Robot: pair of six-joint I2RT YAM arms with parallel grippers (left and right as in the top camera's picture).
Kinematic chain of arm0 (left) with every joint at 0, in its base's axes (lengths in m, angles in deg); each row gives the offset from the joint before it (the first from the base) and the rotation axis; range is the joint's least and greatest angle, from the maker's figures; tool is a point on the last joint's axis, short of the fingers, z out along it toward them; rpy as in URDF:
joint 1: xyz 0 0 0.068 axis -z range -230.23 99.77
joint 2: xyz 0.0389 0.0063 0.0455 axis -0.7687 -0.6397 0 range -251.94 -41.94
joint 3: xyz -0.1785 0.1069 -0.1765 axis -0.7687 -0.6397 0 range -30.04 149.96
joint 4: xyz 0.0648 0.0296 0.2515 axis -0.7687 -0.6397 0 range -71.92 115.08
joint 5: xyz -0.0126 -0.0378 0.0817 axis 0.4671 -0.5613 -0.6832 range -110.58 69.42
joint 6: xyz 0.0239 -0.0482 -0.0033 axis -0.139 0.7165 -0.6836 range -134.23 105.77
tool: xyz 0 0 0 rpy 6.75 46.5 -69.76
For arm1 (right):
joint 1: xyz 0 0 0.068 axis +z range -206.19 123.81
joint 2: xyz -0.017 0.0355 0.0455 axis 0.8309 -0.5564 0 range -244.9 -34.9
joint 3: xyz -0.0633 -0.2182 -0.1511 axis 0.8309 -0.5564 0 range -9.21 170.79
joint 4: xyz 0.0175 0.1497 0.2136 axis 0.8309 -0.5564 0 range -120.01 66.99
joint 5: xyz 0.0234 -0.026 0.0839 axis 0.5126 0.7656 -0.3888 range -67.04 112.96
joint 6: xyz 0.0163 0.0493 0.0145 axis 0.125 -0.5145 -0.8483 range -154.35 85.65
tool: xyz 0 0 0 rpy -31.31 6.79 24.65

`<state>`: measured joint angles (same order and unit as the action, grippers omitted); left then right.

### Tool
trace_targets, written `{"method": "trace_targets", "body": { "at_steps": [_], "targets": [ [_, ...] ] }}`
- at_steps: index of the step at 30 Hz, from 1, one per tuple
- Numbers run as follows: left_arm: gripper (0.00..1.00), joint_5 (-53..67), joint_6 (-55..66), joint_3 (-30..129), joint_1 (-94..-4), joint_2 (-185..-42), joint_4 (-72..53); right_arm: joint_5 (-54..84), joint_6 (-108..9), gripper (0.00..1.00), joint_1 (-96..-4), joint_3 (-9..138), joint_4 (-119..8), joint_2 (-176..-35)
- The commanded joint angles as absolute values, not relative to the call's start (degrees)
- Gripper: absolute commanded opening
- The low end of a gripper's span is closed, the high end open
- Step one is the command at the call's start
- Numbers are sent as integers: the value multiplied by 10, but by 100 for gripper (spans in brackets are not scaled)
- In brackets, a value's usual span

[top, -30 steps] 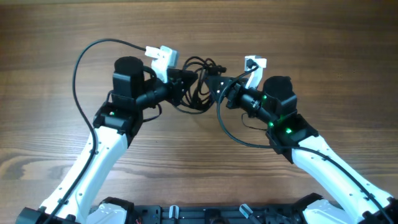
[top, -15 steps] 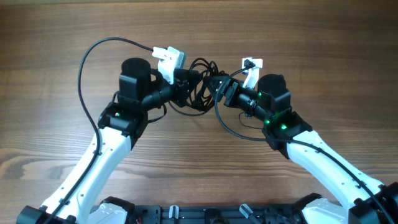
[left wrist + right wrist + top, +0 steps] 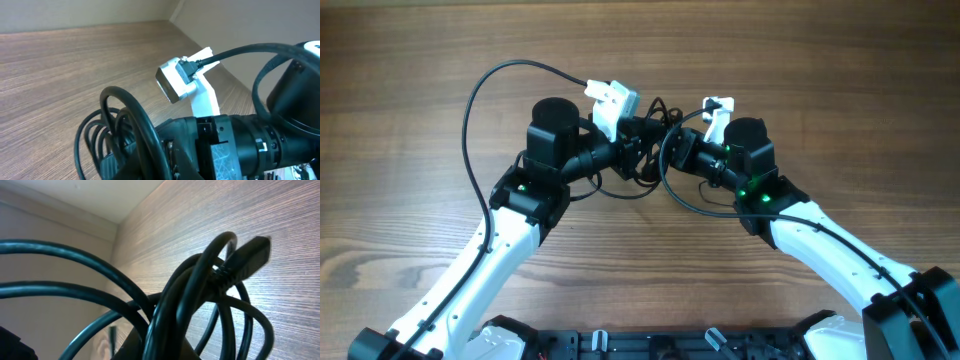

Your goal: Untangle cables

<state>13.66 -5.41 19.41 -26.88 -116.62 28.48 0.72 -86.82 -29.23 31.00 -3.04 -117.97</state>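
Cables (image 3: 196,292) bunch between left gripper (image 3: 638,137) and right gripper (image 3: 674,150); I cannot tell whether either is pinching them.

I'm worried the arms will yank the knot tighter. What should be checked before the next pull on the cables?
1. Both hands at the tangle: ok; left hand and right hand meet at the cables.
2. Firm grip: cannot tell; contact hidden by loops.
3. Loops separated: not ok; they overlap in both wrist views.
4. A plug findable: ok; one plug pokes out.
5. Room between arms: not ok; very close together.
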Motion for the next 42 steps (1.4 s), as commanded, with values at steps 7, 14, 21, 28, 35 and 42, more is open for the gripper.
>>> {"method": "trace_targets", "body": {
  "at_steps": [7,14,21,28,35,42],
  "targets": [
    [4,-63,-61,199,-265,-1158,188,-2,-872,4,-291,312,-2,-1183],
    [4,-82,-61,199,-265,-1158,154,-14,-906,4,-291,312,31,-1183],
    [4,-84,-31,199,-266,-1158,139,-16,-924,4,-299,312,37,-1183],
    [4,-106,-31,199,-266,-1158,106,-47,-964,4,-310,312,84,-1183],
    [4,-203,-31,199,-266,-1158,85,-107,-996,4,-337,312,116,-1183],
    [34,-193,-16,199,-266,-1158,79,-121,-1004,4,-341,312,142,-1183]
  ]
}}
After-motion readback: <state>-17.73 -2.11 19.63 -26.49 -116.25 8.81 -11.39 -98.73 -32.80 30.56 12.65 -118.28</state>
